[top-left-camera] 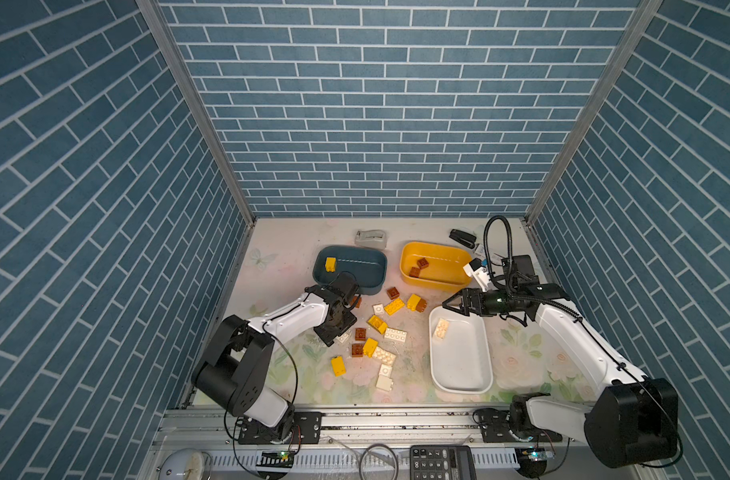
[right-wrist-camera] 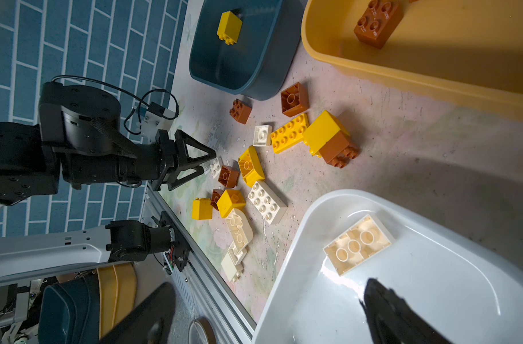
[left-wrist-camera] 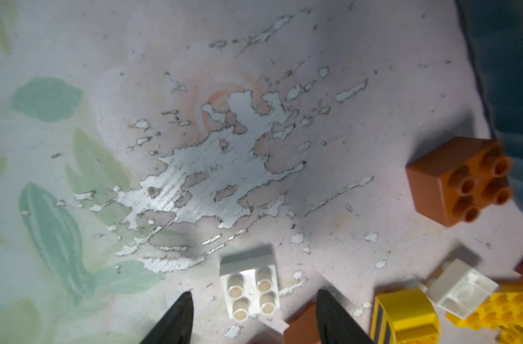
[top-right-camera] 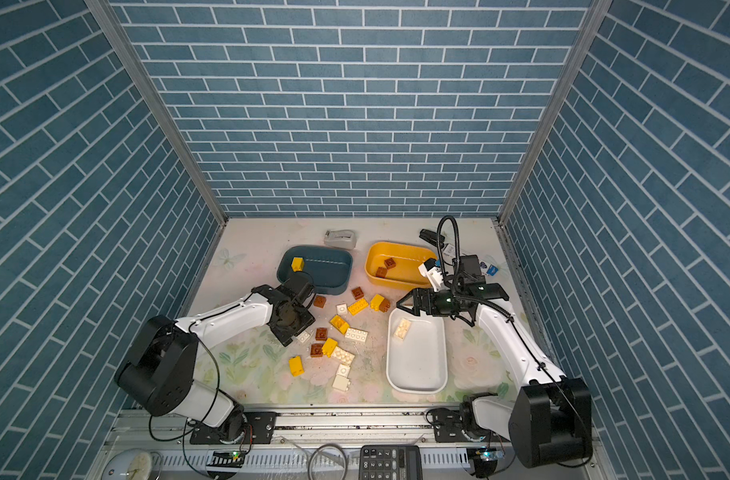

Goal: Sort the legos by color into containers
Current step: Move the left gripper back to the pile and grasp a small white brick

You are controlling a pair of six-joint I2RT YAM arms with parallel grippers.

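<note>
Left wrist view: a small white brick (left-wrist-camera: 249, 293) lay on the worktop (left-wrist-camera: 194, 89), studs showing, btw the two tips of the L pincer (left-wrist-camera: 255, 297). Its jaws stood apart w/ a gap on each side of the brick, so nothing was gripped. A brown brick (left-wrist-camera: 459, 181) sat near the blue tub (left-wrist-camera: 510, 74).

In both top views the other loose bricks (top-left-camera: 395, 334), yellow, brown & cream, were scattered mid-worktop btw the three tubs. The blue tub held one yellow brick (top-left-camera: 330, 264). The yellow tub (top-left-camera: 442, 254) held two brown bricks (top-left-camera: 422, 262). The white tub (top-left-camera: 463, 370) held one cream oblong brick (top-left-camera: 441, 329).

The R pincer (top-left-camera: 450, 302) hung over the white tub's far end, jaws spread wide & empty. A grey tape dispenser (top-left-camera: 370, 238) & a black stapler (top-left-camera: 463, 237) lay along the back edge.
</note>
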